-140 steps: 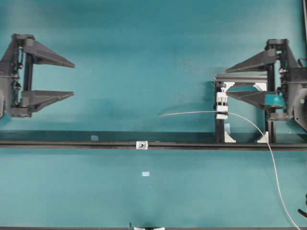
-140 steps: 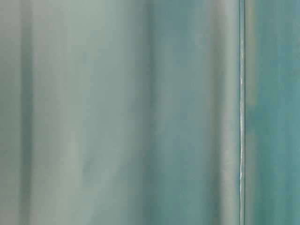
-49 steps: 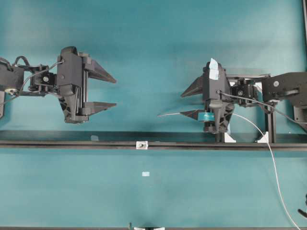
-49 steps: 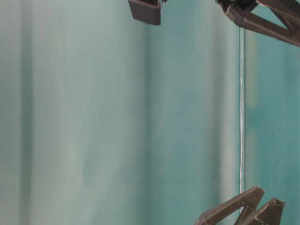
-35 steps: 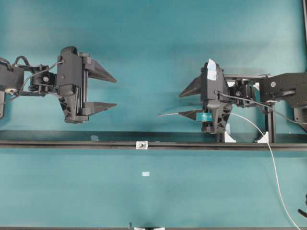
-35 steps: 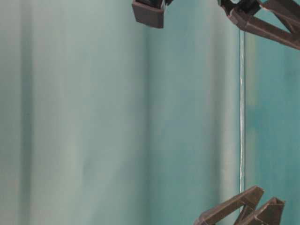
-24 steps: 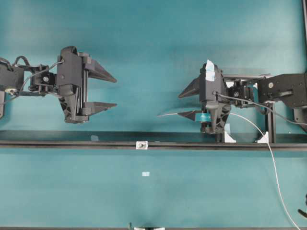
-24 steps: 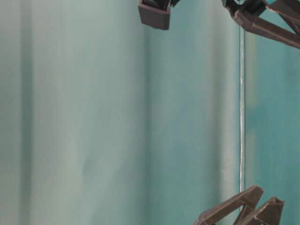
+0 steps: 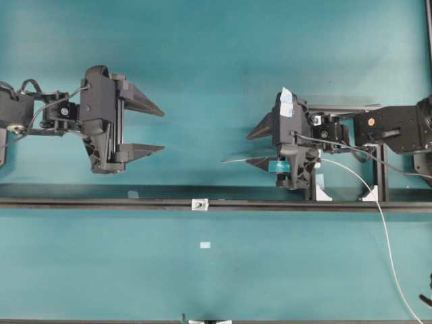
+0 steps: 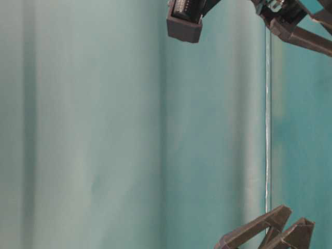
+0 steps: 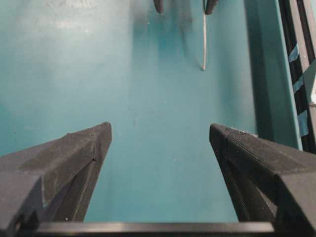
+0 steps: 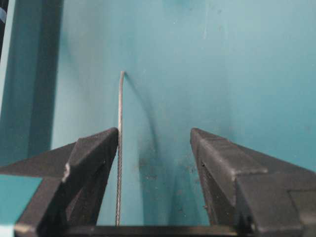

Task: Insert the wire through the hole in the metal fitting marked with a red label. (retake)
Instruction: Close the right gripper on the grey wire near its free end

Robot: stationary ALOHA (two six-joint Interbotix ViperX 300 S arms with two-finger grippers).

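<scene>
Both matte black wedge-fingered tools, left (image 9: 154, 128) and right (image 9: 255, 144), gape empty over the teal bench (image 9: 216, 61), the thin grey wire (image 12: 119, 148) running beside the right one's finger, its right end cut off.

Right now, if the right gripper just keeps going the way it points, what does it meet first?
Likely nothing solid. The right gripper points along the bare mat. The wire already runs between its open jaws, close to one finger, its tip ahead. Height above the mat is unclear.
</scene>
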